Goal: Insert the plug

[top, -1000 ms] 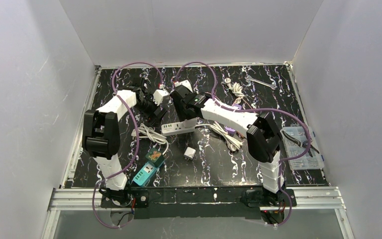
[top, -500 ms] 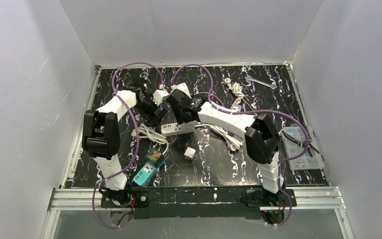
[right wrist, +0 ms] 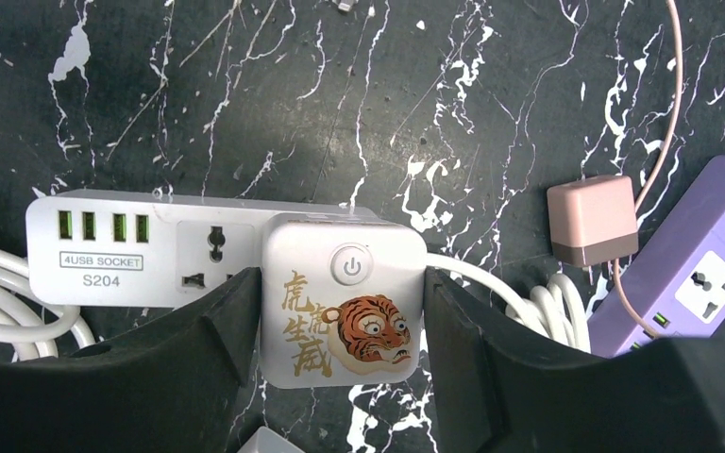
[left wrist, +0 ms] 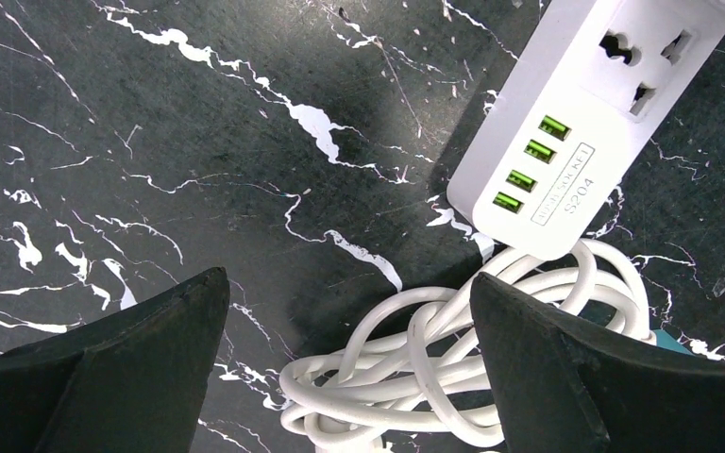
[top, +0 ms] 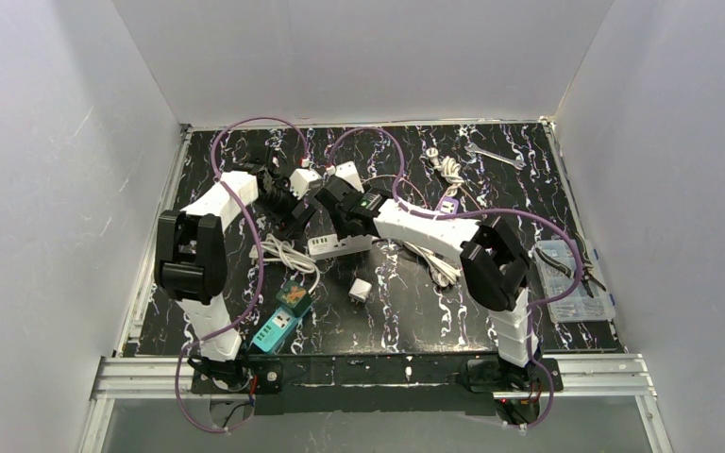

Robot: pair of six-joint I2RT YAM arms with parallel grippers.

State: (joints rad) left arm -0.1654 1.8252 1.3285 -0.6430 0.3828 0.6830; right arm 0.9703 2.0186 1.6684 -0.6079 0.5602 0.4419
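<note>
My right gripper (right wrist: 343, 326) is shut on a white square plug (right wrist: 343, 297) with a tiger picture and a power button. The plug covers the right end of the white power strip (right wrist: 142, 250). Its prongs are hidden, so I cannot tell whether they sit in a socket. One free socket and several green USB ports show to the plug's left. My left gripper (left wrist: 349, 349) is open and empty. It hangs over the strip's coiled white cable (left wrist: 434, 373), just off the USB end (left wrist: 595, 123). In the top view both grippers hover by the strip (top: 340, 243).
A pink adapter (right wrist: 592, 219) and a purple power strip (right wrist: 689, 274) lie right of the plug. A small white cube plug (top: 360, 291) and a teal device (top: 278, 326) lie nearer the bases. A wrench (top: 494, 157) lies far right, a clear parts box (top: 571, 278) at the right edge.
My right arm has swung a little to the left with the plug in its grip. The left arm has stayed almost still.
</note>
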